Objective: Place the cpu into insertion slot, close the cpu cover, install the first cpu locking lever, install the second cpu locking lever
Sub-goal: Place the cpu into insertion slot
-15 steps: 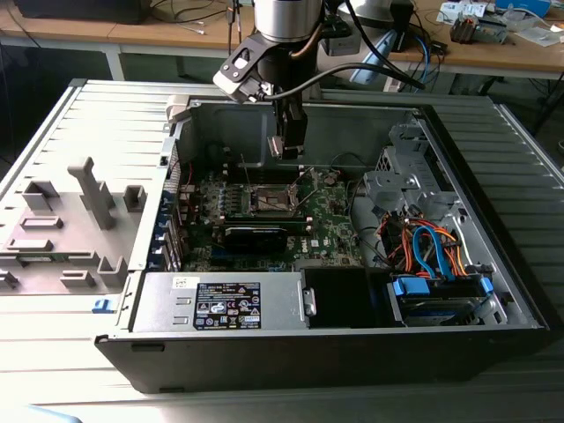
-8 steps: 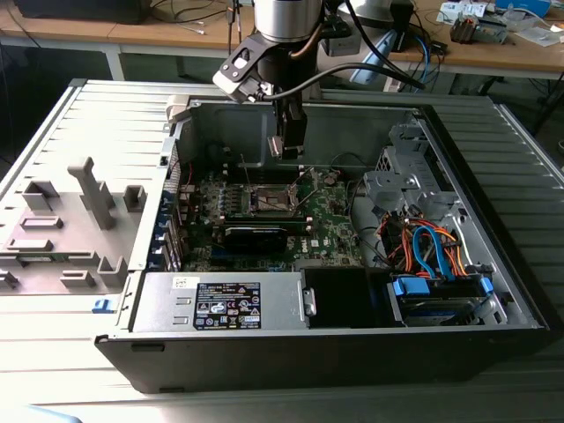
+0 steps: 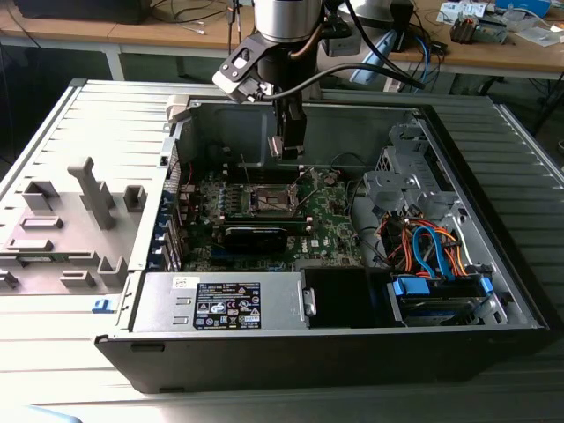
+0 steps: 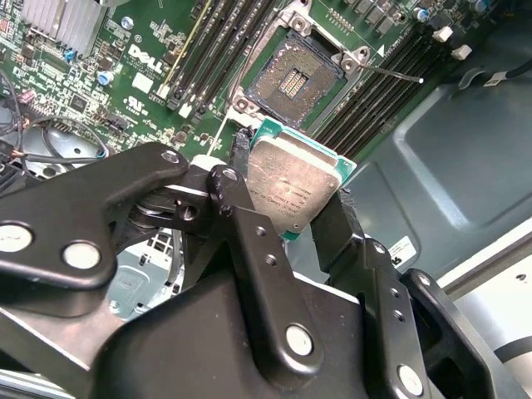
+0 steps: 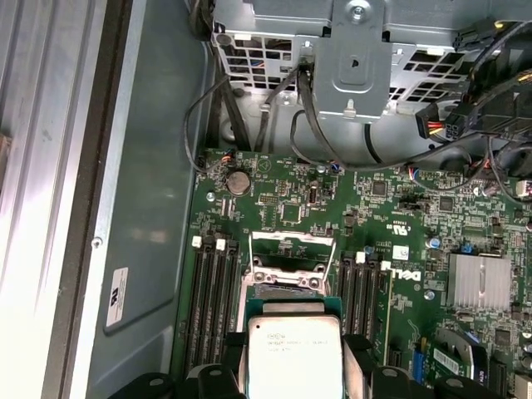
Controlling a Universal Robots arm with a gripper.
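Observation:
My gripper (image 4: pixel 291 189) is shut on the cpu (image 4: pixel 293 179), a flat square chip with a pale silvery face and green edge, gripped by two opposite sides between black fingers (image 4: pixel 239 166). The chip hangs above the green board, a short way off the insertion slot (image 4: pixel 297 81), a square socket with a dark centre and silver rim that lies uncovered. In the first wrist view the cpu (image 5: pixel 295 353) sits just before the slot (image 5: pixel 287 281), and the cpu cover (image 5: pixel 291 243) stands swung open behind it. The exterior view shows the gripper (image 3: pixel 287 148) above the slot (image 3: pixel 275 201).
The board lies in an open computer case (image 3: pixel 352 335). Black memory slots (image 5: pixel 212 291) flank the socket on both sides. A thin metal lever (image 4: pixel 395 75) sticks out beside the socket. Drive cage and cables (image 3: pixel 432 247) fill the exterior view's right. A grey fixture (image 3: pixel 88 194) stands at its left.

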